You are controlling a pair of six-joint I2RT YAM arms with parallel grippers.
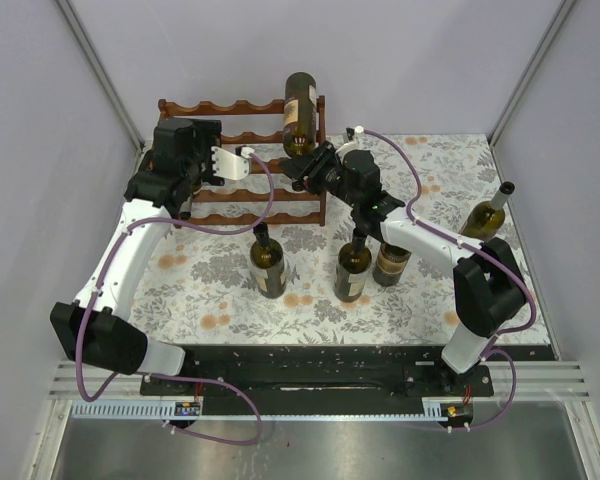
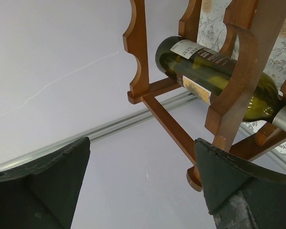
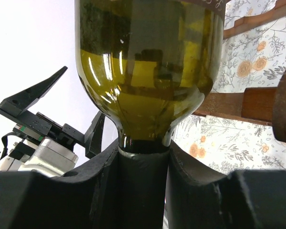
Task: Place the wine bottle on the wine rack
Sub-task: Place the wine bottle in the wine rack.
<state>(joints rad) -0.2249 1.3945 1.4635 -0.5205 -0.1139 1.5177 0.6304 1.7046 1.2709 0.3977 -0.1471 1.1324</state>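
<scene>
The left hand (image 1: 235,158) hovers at the left end of the wine rack (image 1: 242,160), its fingers (image 2: 43,181) spread wide with nothing between them, one finger close under a lower corner of the frame. The reddish-brown rack stands by the far edge of the flowered tabletop (image 1: 210,300), toward the far left corner. In front of it, mid-tabletop, a dark bottle (image 1: 267,262) stands upright. The wine bottle (image 1: 300,110) lies across the top tier at the rack's right end, its base toward the far edge and its neck pointing to the near side; the left wrist view shows another bottle cradled in the scalloped rails. The right hand (image 1: 305,165) is pinching the bottle's neck, its fingers (image 3: 109,191) pressed against the glass. To the right, two more bottles (image 1: 353,268) (image 1: 390,262) stand side by side under the right arm, and a paler bottle (image 1: 488,212) stands near the right edge.
</scene>
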